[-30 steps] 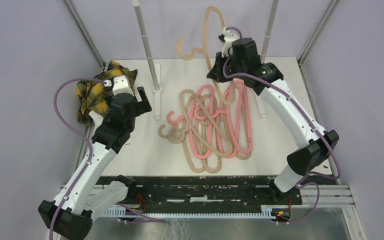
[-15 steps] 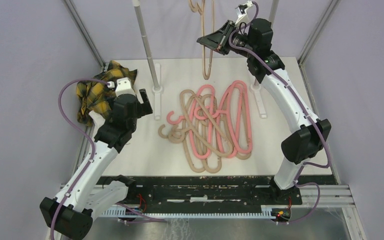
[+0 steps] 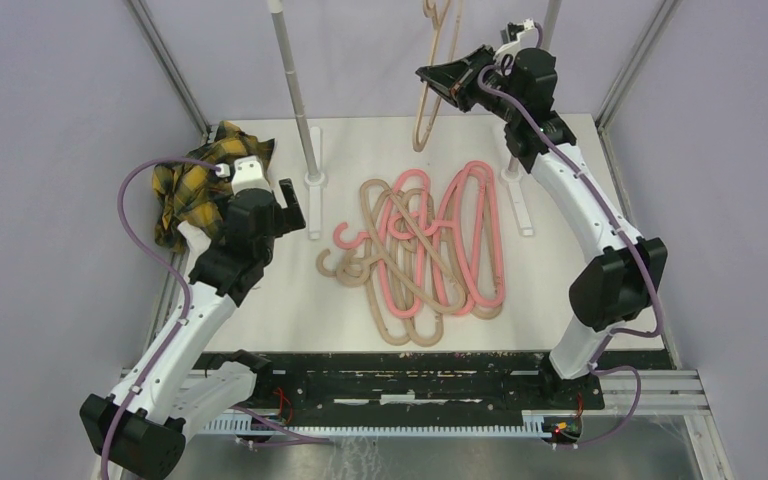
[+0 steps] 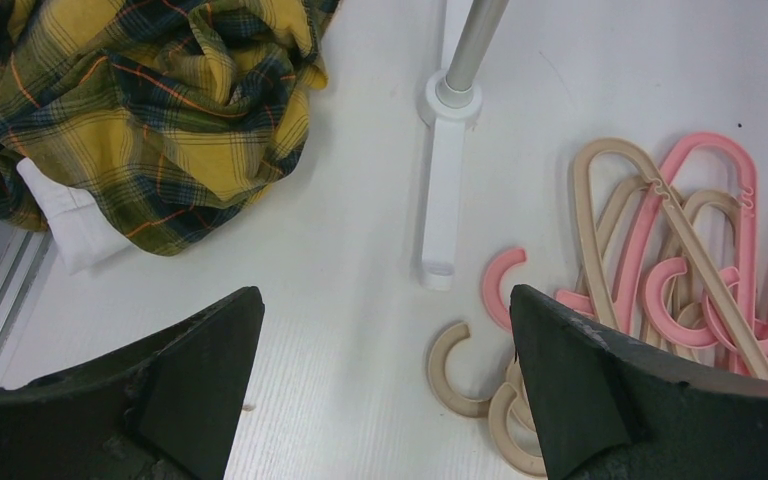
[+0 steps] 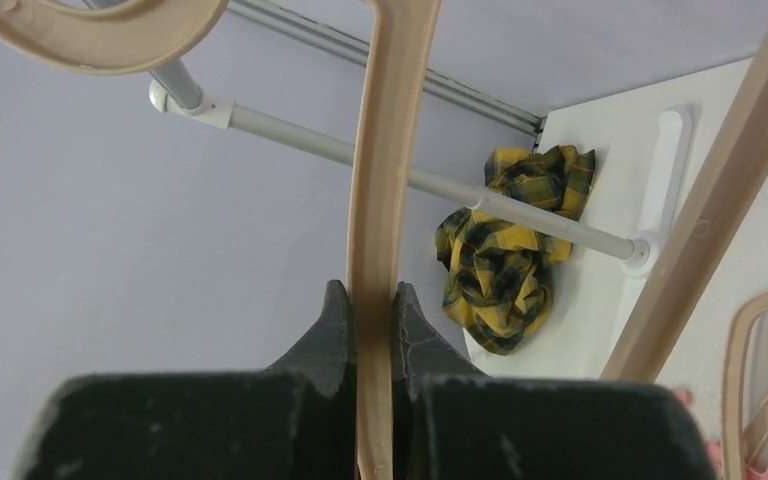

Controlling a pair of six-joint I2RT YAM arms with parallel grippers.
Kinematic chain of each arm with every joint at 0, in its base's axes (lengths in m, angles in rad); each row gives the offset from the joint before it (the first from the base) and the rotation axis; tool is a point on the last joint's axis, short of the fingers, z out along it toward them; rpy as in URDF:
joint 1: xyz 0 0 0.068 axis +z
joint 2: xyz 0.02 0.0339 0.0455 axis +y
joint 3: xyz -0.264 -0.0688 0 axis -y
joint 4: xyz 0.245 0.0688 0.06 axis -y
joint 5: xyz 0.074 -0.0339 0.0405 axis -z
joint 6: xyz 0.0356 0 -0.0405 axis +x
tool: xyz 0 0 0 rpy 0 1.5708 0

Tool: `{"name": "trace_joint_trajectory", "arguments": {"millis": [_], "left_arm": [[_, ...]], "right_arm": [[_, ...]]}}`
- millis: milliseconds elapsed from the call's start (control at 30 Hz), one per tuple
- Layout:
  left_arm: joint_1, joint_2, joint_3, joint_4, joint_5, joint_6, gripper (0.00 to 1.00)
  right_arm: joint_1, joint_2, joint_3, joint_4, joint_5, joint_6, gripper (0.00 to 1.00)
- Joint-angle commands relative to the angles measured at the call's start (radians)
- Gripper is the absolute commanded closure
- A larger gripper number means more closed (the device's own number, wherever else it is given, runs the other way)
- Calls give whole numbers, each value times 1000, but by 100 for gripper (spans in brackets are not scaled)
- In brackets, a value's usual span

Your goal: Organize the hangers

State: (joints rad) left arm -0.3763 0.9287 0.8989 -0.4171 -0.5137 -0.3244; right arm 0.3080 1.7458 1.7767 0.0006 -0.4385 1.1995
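Hangers (image 3: 425, 260), pink and beige, lie tangled mid-table (image 3: 290, 300) before me; my left end effector (image 4: 385, 295) hovers spread wide just left of them, near the plaid cloth (image 3: 185, 190); farthest back, my right end effector (image 5: 370, 290) pinches one beige hanger (image 5: 385, 150) high up near the rail (image 5: 310, 140)

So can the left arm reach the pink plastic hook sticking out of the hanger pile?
Probably yes: the left arm's jaws stand open and empty, with bare white table before the pink hook.

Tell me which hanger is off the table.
The beige hanger clamped in the right gripper, held up high; the rest lie tangled in a pile on the table.
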Motion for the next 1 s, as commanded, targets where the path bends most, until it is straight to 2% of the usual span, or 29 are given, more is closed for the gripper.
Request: {"name": "trace_joint_trajectory", "arguments": {"millis": [0,67,167,333,467,600,767,967], "left_arm": [[4,-5,-3,31,2,-16,0],[5,-5,-9,31,3,-18,0],[4,-2,-12,32,4,-23,0],[4,13,-8,33,11,-26,1],[5,26,-8,34,15,-27,1],[5,42,-15,34,15,-26,1],[5,73,-14,40,35,-40,1],[5,114,-10,55,41,-50,1]], "right_arm": [[-34,-59,-42,-7,3,31,96],[-45,-67,-74,0,-19,35,88],[-51,-103,-111,-8,-47,-32,60],[-51,-242,-156,-167,33,-268,3],[-53,-393,-247,-228,157,-419,0],[-51,-534,-319,-375,305,-591,0],[-36,-647,-455,-561,399,-774,0],[99,-728,-656,-634,449,-879,7]]}}
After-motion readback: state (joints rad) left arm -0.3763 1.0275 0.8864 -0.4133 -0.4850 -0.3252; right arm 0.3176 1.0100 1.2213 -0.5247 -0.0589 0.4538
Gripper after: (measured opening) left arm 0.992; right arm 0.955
